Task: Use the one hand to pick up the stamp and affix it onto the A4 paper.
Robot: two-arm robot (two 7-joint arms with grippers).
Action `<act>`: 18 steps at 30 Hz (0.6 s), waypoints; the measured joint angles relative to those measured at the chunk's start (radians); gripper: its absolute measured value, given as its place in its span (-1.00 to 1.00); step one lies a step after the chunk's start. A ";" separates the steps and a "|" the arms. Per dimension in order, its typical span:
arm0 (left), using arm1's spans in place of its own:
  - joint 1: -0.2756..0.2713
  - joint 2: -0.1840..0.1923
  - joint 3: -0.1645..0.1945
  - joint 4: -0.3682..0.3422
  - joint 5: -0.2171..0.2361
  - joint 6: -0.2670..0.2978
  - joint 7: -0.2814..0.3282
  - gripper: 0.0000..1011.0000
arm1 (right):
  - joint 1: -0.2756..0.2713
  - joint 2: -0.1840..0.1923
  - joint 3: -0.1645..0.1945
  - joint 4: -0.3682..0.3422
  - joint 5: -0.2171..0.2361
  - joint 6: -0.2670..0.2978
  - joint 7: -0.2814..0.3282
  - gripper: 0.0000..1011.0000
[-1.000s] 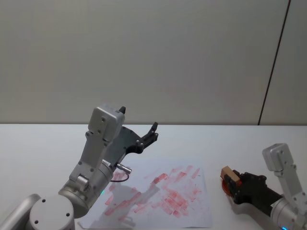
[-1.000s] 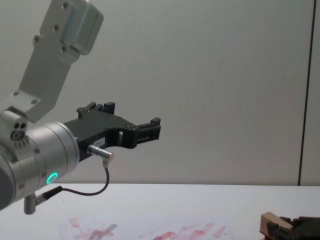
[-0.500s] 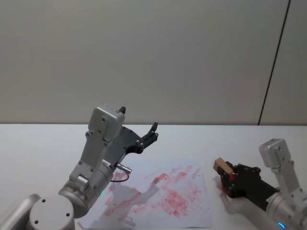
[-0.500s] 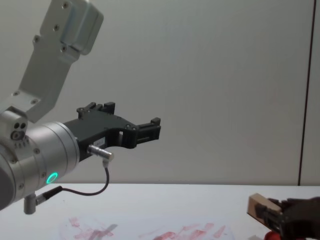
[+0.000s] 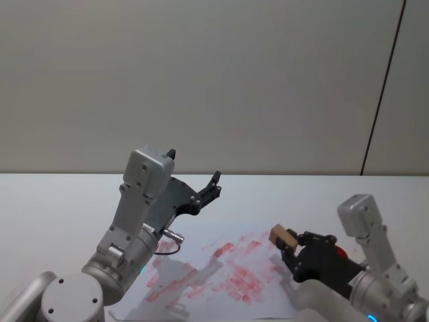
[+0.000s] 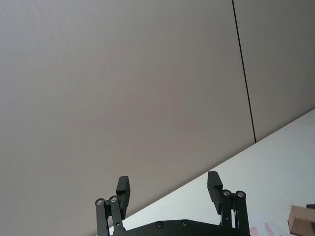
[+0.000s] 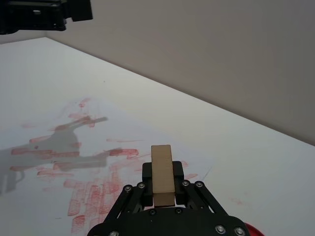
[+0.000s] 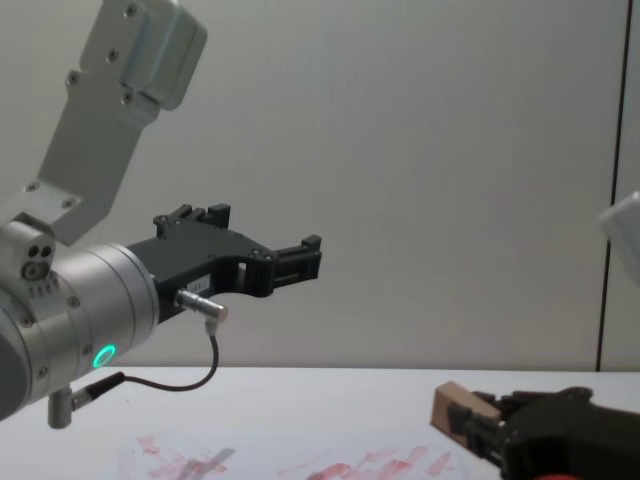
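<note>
Wall: plain matt grey-beige panel wall, unbroken across the back. Joint: thin dark vertical joint in it, toward the right. Bench: smooth white flat bench, meeting the wall's foot. Light: even, soft.

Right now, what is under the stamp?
The stamp, held in the right gripper, hangs above the paper's right edge. The spot straight below it is covered by the gripper.

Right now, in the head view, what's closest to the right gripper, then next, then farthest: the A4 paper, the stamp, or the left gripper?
1. The stamp, held in the right gripper.
2. The A4 paper, lying just beneath it.
3. The left gripper, raised, far to the left.
</note>
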 joint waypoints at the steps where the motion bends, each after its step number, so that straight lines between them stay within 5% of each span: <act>1: 0.000 0.000 0.000 0.000 0.000 0.000 0.000 0.98 | -0.001 -0.003 -0.005 0.000 -0.002 0.002 0.006 -0.57; 18: 0.000 0.000 0.000 0.000 0.000 0.000 0.000 0.98 | -0.027 -0.014 -0.046 0.003 -0.030 0.014 0.050 -0.57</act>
